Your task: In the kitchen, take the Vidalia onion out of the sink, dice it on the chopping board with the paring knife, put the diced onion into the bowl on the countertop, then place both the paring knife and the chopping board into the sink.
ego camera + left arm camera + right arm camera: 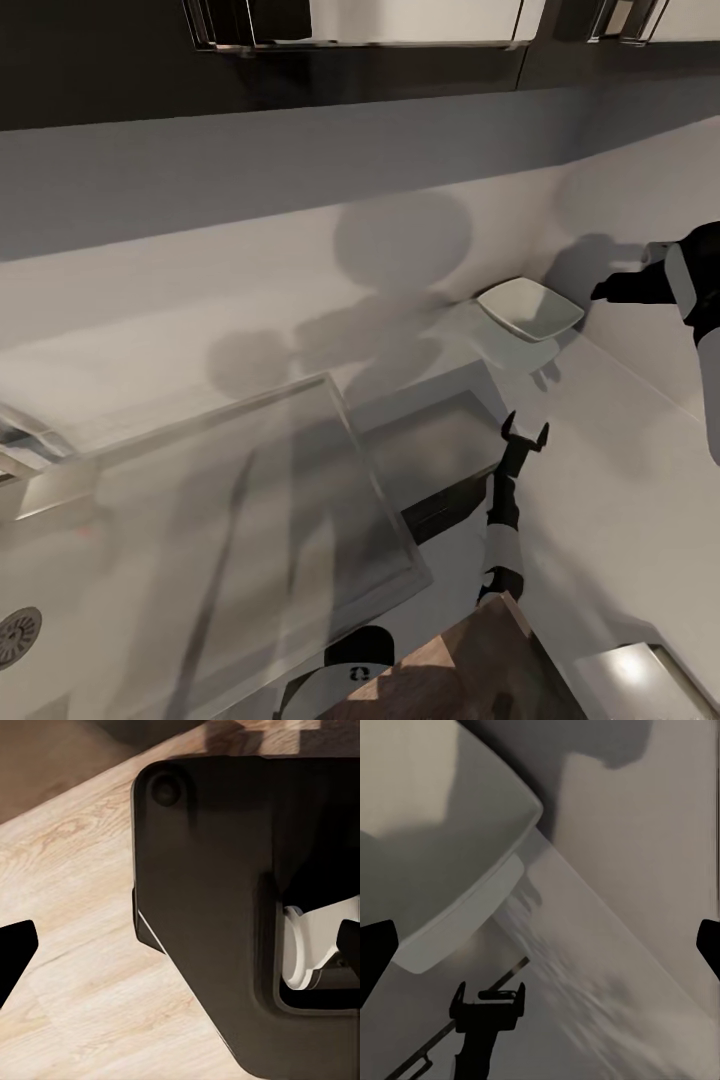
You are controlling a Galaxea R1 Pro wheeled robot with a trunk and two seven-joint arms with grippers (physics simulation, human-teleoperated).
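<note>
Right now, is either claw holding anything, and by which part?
Nothing is held. The left claw and the right claw are both open, with nothing between their fingers.

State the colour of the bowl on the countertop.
White, clearest in the head view: the bowl.

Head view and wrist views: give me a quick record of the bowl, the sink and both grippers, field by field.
bowl: white, squarish, empty, upright
bowl location: on the countertop, near the wall
sink: steel, at the left of the head view, round drain at the picture's edge
right gripper: open, empty, facing the bowl
left gripper: open, empty
</note>
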